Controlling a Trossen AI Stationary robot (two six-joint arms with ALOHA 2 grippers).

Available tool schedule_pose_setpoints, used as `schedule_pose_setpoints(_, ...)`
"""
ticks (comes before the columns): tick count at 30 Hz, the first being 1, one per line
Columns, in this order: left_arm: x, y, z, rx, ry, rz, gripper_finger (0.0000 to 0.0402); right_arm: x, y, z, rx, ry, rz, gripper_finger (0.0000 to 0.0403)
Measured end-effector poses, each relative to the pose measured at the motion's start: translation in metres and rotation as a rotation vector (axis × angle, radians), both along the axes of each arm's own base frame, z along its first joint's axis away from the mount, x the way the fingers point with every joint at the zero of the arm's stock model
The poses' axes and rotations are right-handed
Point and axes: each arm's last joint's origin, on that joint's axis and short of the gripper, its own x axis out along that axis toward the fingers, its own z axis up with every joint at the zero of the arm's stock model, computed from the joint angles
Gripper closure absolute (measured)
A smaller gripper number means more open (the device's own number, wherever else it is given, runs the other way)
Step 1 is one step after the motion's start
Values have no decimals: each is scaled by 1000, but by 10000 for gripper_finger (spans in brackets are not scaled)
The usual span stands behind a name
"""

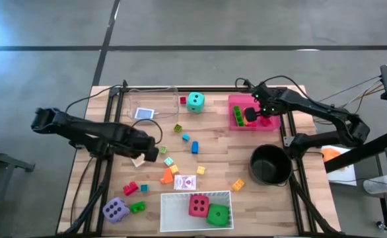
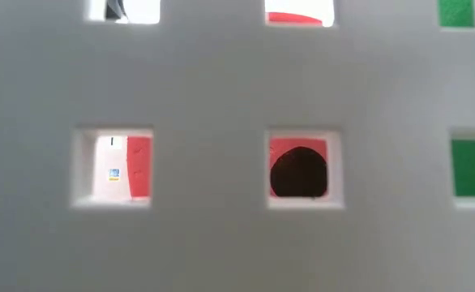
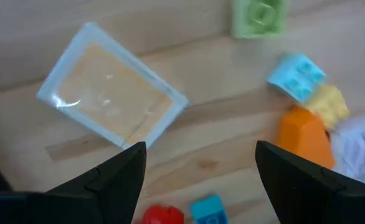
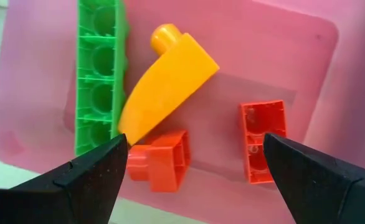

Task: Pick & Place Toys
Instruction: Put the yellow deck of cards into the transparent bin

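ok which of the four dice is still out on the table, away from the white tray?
The teal die, near the table's far edge between the clear tray and the pink tray. Red and green sit in the white tray; purple lies just beside it.

My low view is almost wholly blocked by a white perforated wall (image 2: 221, 227); through its square holes I catch only scraps of red, green and one black spot. From above, my right gripper (image 1: 251, 114) covers part of the pink tray (image 1: 236, 100). At my left wrist, a red block (image 3: 161, 216) and a blue block (image 3: 208, 210) are cut off at the edge, as is something pale lilac (image 3: 360, 152).
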Motion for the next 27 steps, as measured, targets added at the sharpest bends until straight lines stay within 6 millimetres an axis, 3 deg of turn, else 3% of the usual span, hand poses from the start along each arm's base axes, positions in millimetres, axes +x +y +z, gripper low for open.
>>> schedule_pose_setpoints(15, -4, 5, -12, -35, 91, 472, 98, 12, 8, 2, -21, -21, 78, 37)
schedule_pose_setpoints(27, -12, 6, -25, -31, 148, 545, 97, 20, 20, 3, -25, -20, 165, 37)
